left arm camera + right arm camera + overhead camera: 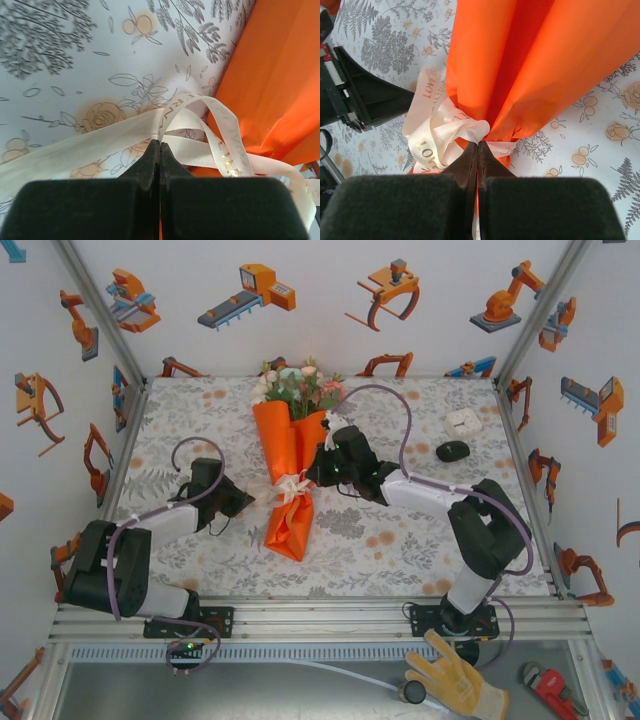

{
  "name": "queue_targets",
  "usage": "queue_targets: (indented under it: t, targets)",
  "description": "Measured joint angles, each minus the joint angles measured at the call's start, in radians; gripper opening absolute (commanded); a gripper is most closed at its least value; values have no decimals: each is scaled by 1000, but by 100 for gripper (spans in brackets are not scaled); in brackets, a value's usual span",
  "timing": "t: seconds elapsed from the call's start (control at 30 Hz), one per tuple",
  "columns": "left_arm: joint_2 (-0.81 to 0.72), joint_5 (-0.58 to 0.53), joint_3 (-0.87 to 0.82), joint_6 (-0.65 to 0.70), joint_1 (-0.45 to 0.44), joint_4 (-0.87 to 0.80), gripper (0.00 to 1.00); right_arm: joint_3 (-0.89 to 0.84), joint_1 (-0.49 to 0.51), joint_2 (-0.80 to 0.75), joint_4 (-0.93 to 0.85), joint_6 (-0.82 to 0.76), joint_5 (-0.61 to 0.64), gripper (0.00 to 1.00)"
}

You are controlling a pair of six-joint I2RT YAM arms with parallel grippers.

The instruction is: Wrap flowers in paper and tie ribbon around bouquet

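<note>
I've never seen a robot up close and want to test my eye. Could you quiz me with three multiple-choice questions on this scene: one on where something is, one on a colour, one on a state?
1. Where is the white box? A. On the table, right of the bouquet, toward the far edge. B. Inside the bouquet. C. At the near edge.
2. What colour is the paper? A. Blue. B. Green. C. Orange.
3. What is the left end effector doing? A. Gaping open. B. Shut on the ribbon. C. Shut on the paper.
Answers: 1 A, it lies beside a black oval object; 2 C, the wrap is bright orange; 3 B, it is closed with ribbon pinched in it.
</note>
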Motion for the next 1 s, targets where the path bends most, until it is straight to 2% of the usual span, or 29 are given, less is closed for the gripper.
queue_targets:
  t: [0.2, 0.37, 0.7, 1.0]
  targets:
    - [-113, -101, 0, 30, 50, -124, 0, -81, -10, -31, 4, 63, 85, 0]
    - [-140, -146, -3, 38, 109, -186, 0, -174, -44, -60, 8, 126, 149, 0]
    - [-134, -151, -13, 63, 235, -216, 0, -261, -99, -144, 6, 163, 213, 0]
    - [-67, -117, -13, 90, 318, -180, 0, -308, -142, -190, -4, 164, 234, 0]
